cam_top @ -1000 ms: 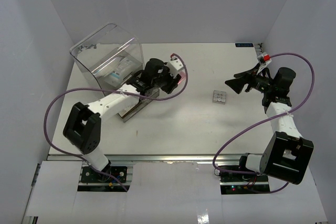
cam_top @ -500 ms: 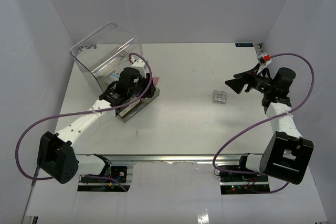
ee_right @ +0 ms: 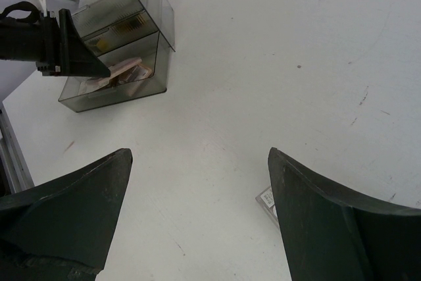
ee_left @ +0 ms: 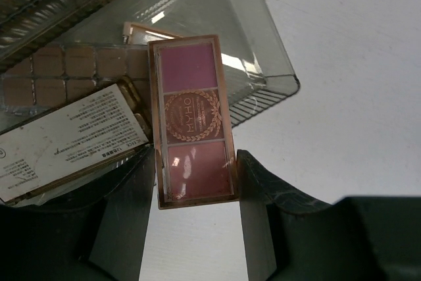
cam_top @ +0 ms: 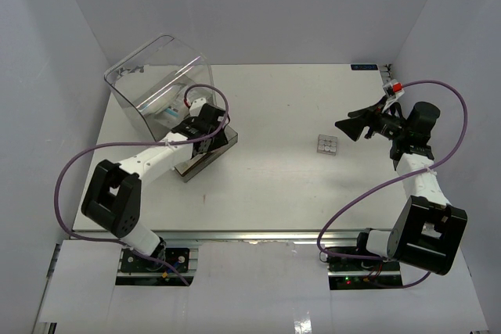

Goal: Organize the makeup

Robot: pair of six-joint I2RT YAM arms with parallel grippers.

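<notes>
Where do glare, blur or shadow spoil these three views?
Left wrist: white glare streaks on the clear tray beside the pink palette, whose print is readable; the left fingers are dark and soft. Right wrist: the right fingers loom dark and blurred, one cutting off the small palette. Top external: even light, soft shadows, glints on the clear box.

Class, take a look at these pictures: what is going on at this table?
The left gripper holds a pink rose-gold-framed palette between its fingers, with the far end over a smoky clear plastic organiser tray. A brown multi-pan palette already lies in that tray. The right gripper hangs open above the white table, holding nothing. A small grey multi-pan palette lies alone on the table, not yet put away.
</notes>
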